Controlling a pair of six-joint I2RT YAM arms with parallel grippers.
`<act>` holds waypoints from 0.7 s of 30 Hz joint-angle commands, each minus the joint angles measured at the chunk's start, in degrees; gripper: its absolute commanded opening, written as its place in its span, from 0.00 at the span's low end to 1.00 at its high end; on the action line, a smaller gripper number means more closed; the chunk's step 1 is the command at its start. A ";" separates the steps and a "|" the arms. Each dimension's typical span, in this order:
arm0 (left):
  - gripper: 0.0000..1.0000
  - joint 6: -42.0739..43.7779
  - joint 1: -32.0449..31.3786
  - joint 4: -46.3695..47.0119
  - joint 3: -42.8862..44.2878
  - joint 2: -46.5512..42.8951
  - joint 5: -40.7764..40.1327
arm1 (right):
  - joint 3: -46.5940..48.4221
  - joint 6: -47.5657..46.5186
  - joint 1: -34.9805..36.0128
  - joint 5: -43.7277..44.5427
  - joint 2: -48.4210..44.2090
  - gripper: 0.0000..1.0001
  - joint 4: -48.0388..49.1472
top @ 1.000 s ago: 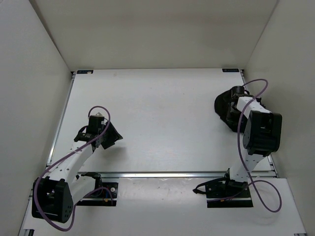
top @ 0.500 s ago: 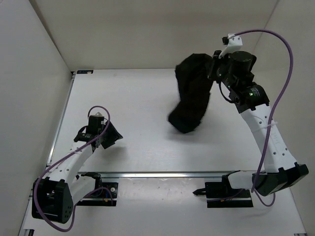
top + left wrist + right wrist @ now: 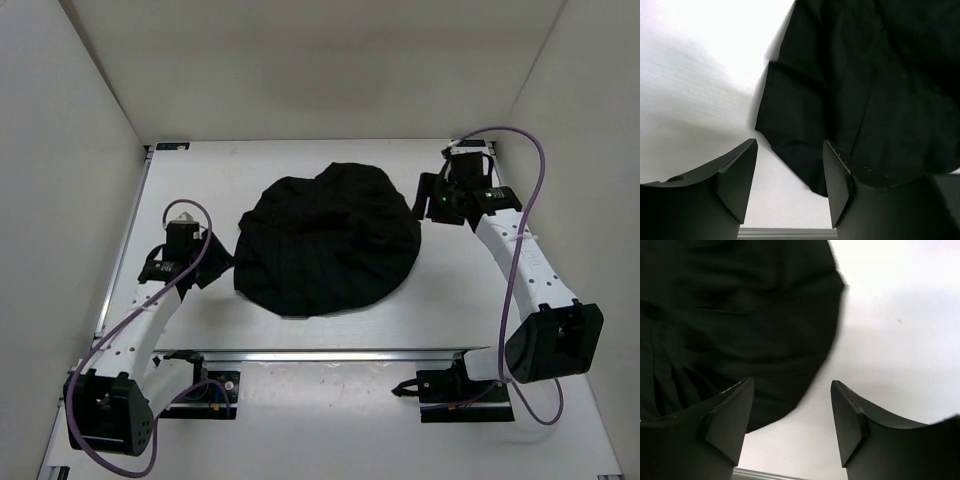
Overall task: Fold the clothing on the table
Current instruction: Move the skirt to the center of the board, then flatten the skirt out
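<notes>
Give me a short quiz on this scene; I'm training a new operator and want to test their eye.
1. True or false: the clothing lies on the table with neither arm gripping it.
2. Pick one. The jaws of the right arm are: A) shut on the clothing; B) open, with nothing between them; C) out of every view.
3. Short answer: which reaches farther toward the back wall, the right arm or the left arm?
Key: 1 true; 2 B; 3 the right arm.
</notes>
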 commanded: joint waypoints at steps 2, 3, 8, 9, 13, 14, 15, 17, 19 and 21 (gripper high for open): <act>0.66 0.35 -0.24 0.39 5.70 2.41 -1.89 | 1.03 -2.40 -2.44 -3.63 0.45 0.62 0.82; 0.65 -0.09 -1.02 1.79 6.93 4.86 -1.37 | 2.52 -3.20 -2.27 -4.77 2.99 0.61 1.35; 0.65 -4.83 -9.11 4.44 16.41 19.78 0.31 | 14.10 -8.99 2.12 -5.31 16.69 0.61 0.13; 0.65 -5.19 -10.60 5.14 19.74 24.09 1.61 | 15.87 -9.53 3.61 -4.17 18.55 0.61 -0.23; 0.65 -7.12 -14.91 5.23 26.97 34.39 1.02 | 25.99 -13.48 8.18 -2.93 27.70 0.61 -1.03; 0.66 -7.47 -15.70 5.15 28.02 37.02 1.01 | 28.26 -14.10 8.98 -3.11 29.71 0.61 -0.85; 0.66 -8.26 -16.23 5.67 29.34 40.27 1.10 | 31.94 -16.37 10.29 -4.24 32.78 0.61 -1.28; 0.66 -8.88 -16.59 4.98 29.70 42.30 1.80 | 34.06 -17.27 11.96 -4.86 34.46 0.62 -2.16; 0.67 -8.88 -17.11 3.83 30.32 44.95 1.02 | 34.44 -17.79 12.67 -7.57 35.97 0.64 -1.99; 0.67 -8.44 -17.12 3.74 29.80 46.63 0.40 | 34.17 -18.05 13.90 -8.55 37.37 0.71 -1.64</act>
